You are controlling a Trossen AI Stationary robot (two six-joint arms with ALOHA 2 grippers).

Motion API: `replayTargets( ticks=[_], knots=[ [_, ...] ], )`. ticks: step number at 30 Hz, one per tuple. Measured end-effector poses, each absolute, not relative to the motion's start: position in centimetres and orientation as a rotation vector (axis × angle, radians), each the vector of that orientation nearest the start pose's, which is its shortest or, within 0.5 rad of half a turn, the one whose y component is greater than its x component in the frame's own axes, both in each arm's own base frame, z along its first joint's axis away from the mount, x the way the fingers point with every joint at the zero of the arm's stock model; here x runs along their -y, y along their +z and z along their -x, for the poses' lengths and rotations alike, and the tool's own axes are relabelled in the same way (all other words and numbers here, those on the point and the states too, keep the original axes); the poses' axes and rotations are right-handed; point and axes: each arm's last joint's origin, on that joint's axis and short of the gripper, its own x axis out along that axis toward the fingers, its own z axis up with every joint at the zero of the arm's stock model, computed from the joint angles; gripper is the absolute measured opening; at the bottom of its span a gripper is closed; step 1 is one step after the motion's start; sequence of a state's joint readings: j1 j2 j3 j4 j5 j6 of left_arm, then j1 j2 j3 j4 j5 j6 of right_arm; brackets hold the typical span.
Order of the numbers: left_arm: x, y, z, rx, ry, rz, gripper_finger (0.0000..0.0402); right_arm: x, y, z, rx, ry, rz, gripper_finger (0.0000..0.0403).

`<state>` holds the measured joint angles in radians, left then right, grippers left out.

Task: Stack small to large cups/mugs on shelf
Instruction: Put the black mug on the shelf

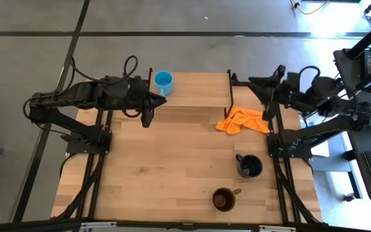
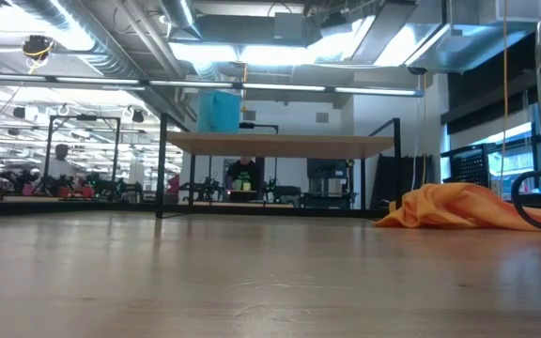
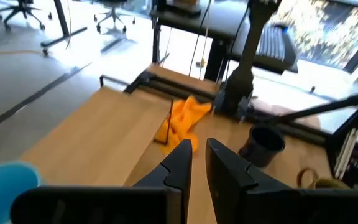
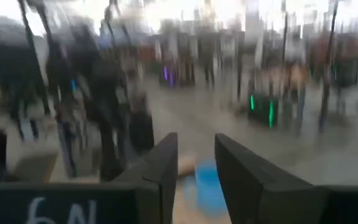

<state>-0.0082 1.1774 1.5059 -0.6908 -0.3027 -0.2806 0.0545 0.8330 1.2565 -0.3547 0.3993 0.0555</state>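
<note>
The light-blue mug point(image 1: 163, 82) stands upright on its base at the left end of the shelf point(image 1: 198, 90); it also shows in the low view point(image 2: 220, 111) and the left wrist view point(image 3: 5, 180). The black mug point(image 1: 249, 165) and the brown mug point(image 1: 223, 199) stand upright on the table at the near right. My left gripper point(image 1: 161, 101) hovers just in front of the blue mug, apart from it, its fingers point(image 3: 197, 158) a narrow gap apart and empty. My right gripper point(image 1: 265, 90) is raised beside the shelf's right end, open and empty point(image 4: 196, 162).
An orange cloth point(image 1: 242, 120) lies crumpled on the table by the shelf's right front leg, and it also shows in the low view point(image 2: 458, 207). Bare wood point(image 1: 160, 167) spans the table's middle and left. People and equipment show in the room beyond.
</note>
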Motion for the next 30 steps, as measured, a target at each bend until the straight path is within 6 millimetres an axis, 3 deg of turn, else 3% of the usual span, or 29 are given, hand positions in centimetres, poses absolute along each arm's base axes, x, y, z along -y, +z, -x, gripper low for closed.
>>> replayTargets(
  ticks=[6, 10, 18, 25, 30],
  knots=[
    [-0.7, 45.5, -22.3, -0.244, 0.336, 0.278, 0.0041, 1.0, 44.7, -12.8, -0.277, -0.187, -0.169, 0.0108],
    [-0.7, 45.6, -22.3, -0.222, 0.338, 0.368, 0.0041, 0.7, 43.0, -14.2, -0.463, -0.073, -0.207, 0.0108],
    [-0.4, 45.6, -22.3, -0.239, 0.272, 0.397, 0.0041, -0.3, 39.8, -16.7, -0.810, -0.015, -0.313, 0.0108],
    [1.2, 45.3, -22.3, -0.324, 0.029, 0.347, 0.0041, -3.0, 38.3, -18.8, -0.915, -0.036, -0.337, 0.0108],
    [3.0, 44.1, -21.6, -0.455, 0.040, 0.382, 0.0041, -4.6, 37.3, -19.2, -0.988, -0.149, -0.375, 0.0108]
  ],
)
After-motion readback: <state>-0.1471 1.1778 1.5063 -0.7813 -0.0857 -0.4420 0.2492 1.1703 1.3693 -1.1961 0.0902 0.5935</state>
